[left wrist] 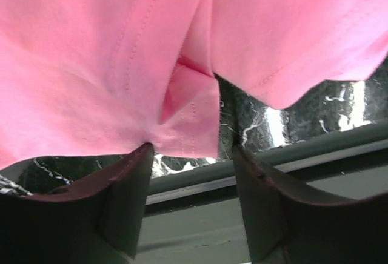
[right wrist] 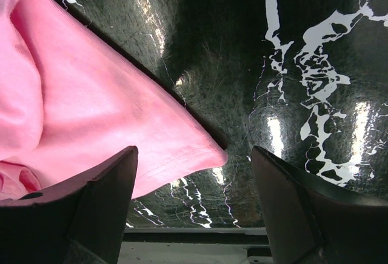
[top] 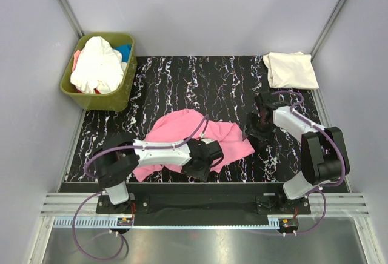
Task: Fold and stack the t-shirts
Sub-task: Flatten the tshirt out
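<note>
A bright pink t-shirt (top: 182, 132) lies crumpled at the front middle of the black marbled table (top: 200, 82). My left gripper (top: 205, 162) is low over its near edge. In the left wrist view it (left wrist: 193, 152) is open, with the pink hem (left wrist: 182, 137) just beyond the fingertips and nothing gripped. My right gripper (top: 252, 137) is open at the shirt's right corner. In the right wrist view it (right wrist: 194, 155) is open, and the pink corner (right wrist: 182, 149) lies on the table between the jaws. A folded cream t-shirt (top: 291, 70) lies at the back right.
An olive-green bin (top: 100, 94) at the back left holds white (top: 97, 64) and blue (top: 124, 51) shirts. Grey walls close in the table on three sides. The table's front rail (left wrist: 291, 155) runs close by the left gripper.
</note>
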Available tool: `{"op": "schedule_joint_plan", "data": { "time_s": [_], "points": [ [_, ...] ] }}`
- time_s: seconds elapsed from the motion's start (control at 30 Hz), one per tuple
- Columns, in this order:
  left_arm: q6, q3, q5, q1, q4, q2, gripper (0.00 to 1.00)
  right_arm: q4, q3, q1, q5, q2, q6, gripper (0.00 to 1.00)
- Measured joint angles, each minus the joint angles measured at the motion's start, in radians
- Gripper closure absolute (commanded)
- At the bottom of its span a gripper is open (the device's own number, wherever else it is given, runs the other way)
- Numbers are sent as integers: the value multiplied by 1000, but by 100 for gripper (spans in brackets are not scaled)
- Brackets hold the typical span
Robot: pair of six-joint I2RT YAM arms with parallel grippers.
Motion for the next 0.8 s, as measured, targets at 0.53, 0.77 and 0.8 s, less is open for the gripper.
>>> {"op": "schedule_joint_plan", "data": {
  "time_s": [0.53,0.77,0.8],
  "points": [
    [11,29,-58,-12,-17,23,100,12,-14,-5,-45,-7,-9,19],
    [17,-23,-119,77,-92,-142,100,3,-87,-5,-61,-108,44,26],
    [22,-23,-121,113,-104,-200,100,5,-104,-5,-66,-127,57,27]
  ]
}}
